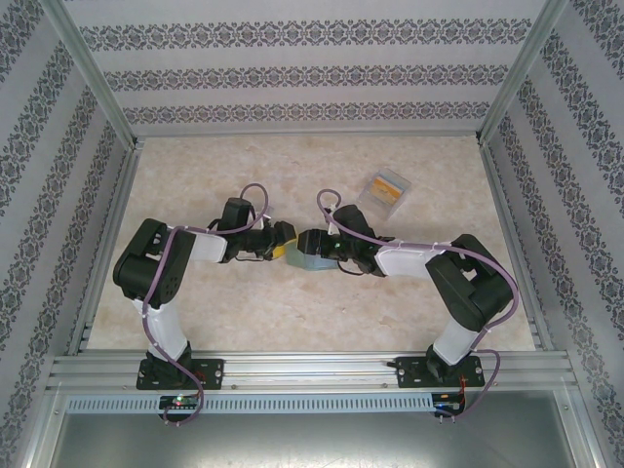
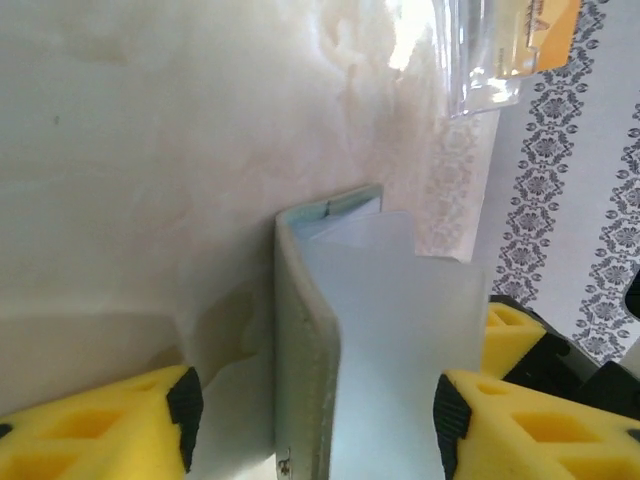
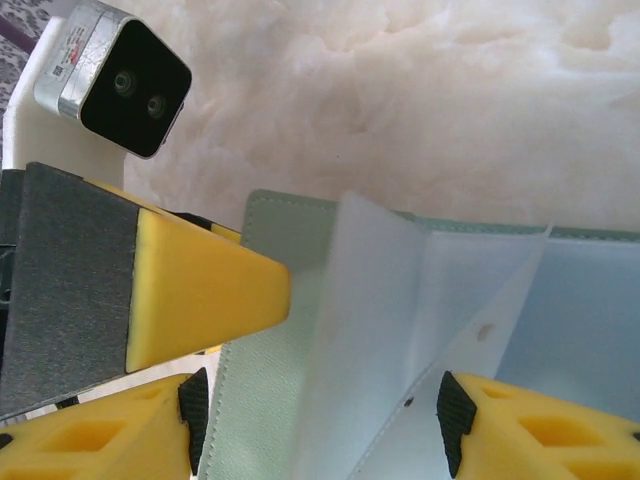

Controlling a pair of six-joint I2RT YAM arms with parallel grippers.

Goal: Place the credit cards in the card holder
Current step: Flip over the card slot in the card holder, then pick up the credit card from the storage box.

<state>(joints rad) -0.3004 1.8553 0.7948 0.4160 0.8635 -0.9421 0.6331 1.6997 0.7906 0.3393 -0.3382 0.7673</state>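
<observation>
The card holder point(image 1: 309, 261) lies opened at mid-table between both grippers. In the left wrist view its grey-green cover point(image 2: 305, 350) stands on edge beside a pale translucent inner leaf point(image 2: 400, 330). My left gripper point(image 2: 318, 420) is open, its pads well clear of the cover on either side. My right gripper point(image 3: 325, 425) is also open, straddling the green cover point(image 3: 260, 360) and the blue-grey leaves point(image 3: 420, 300). A yellow finger of the left gripper point(image 3: 200, 295) pokes in over the cover. An orange-yellow credit card point(image 2: 545, 30) shows inside a clear plastic case point(image 1: 383, 189).
The clear case lies at the back right of the marbled table point(image 1: 214, 175), apart from both arms. Patterned walls and metal frame posts point(image 1: 93, 73) enclose the table. The left wrist camera point(image 3: 125, 80) sits close in the right wrist view.
</observation>
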